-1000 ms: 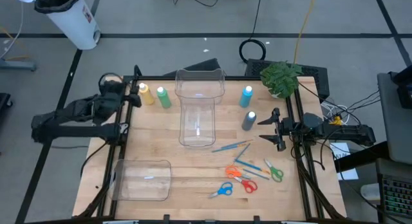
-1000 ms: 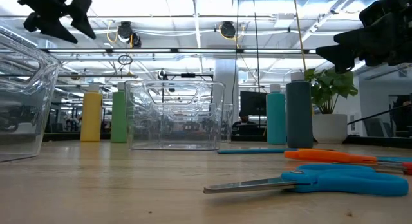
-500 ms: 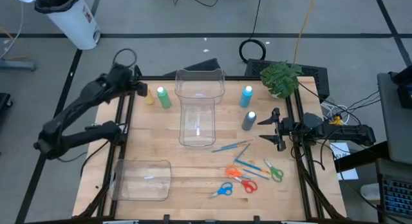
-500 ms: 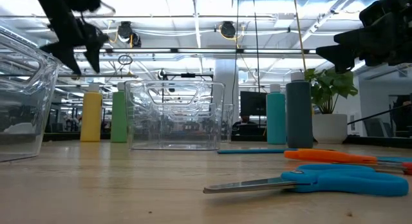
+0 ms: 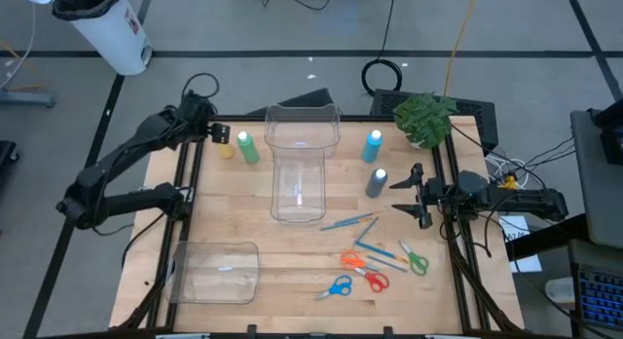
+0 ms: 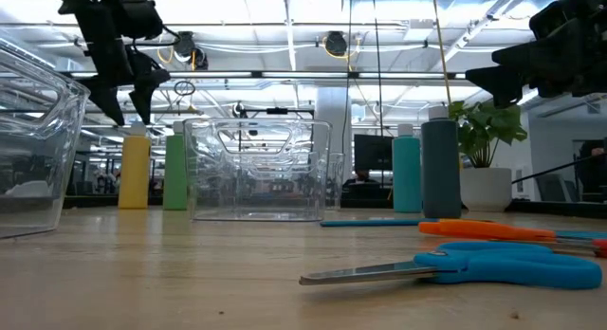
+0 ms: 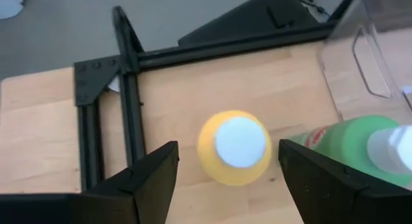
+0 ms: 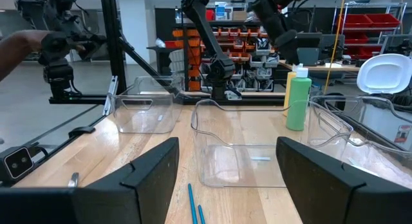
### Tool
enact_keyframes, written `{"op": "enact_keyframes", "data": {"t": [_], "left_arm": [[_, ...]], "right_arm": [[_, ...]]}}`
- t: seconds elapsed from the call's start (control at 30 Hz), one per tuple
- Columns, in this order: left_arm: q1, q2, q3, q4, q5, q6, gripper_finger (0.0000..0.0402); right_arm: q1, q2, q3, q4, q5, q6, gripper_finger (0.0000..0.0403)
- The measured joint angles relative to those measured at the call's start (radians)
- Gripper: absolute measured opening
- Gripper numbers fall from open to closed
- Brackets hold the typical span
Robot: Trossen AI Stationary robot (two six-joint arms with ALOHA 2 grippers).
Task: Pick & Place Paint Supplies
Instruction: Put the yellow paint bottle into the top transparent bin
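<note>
Four white-capped paint bottles stand upright on the wooden table: yellow [image 5: 226, 149] and green [image 5: 248, 147] at the far left, light blue [image 5: 374, 144] and grey-blue [image 5: 376, 181] at the right. Thin blue brushes [image 5: 350, 222] lie flat near the middle. My left gripper [image 5: 216, 136] hangs open above the yellow bottle [image 7: 235, 147], slanting down, one finger to either side of its white cap and clear of it; in the low view the left gripper [image 6: 128, 93] stands just over the bottle [image 6: 134, 174]. My right gripper [image 5: 417, 195] waits open at the table's right edge.
A clear container [image 5: 300, 169] stands in the middle beside the green bottle, and another [image 5: 216, 273] sits at the near left. Orange [image 5: 362, 266], blue [image 5: 334, 289] and green [image 5: 416, 261] scissors lie near the front right. A potted plant [image 5: 424, 115] is at the far right corner.
My left gripper has swung from the table's left edge toward the far left corner, come down and tipped to point downward, ending over the yellow bottle. The bottles have stayed where they were.
</note>
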Motion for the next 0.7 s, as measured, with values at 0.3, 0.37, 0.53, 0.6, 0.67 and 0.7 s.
{"op": "enact_keyframes", "data": {"t": [0.3, 0.37, 0.53, 0.6, 0.67, 0.7], "left_arm": [[0.001, 0.125, 0.0, 0.058, -0.029, 0.012, 0.0269], [0.001, 0.134, 0.0, 0.078, -0.029, 0.014, 0.0269], [0.001, 0.126, 0.0, 0.071, -0.029, 0.035, 0.0269], [0.001, 0.108, 0.0, 0.059, -0.029, 0.037, 0.0269], [0.001, 0.085, 0.0, 0.049, -0.03, 0.039, 0.0268], [0.001, 0.074, 0.0, 0.042, -0.029, 0.037, 0.0268]], "right_arm": [[0.0, 0.0, 0.0, 0.0, 0.0, 0.0, 0.0251], [0.0, 0.0, 0.0, 0.0, 0.0, 0.0, 0.0251], [0.0, 0.0, 0.0, 0.0, 0.0, 0.0, 0.0251], [0.0, 0.0, 0.0, 0.0, 0.0, 0.0, 0.0251], [0.0, 0.0, 0.0, 0.0, 0.0, 0.0, 0.0251], [0.0, 0.0, 0.0, 0.0, 0.0, 0.0, 0.0251]]}}
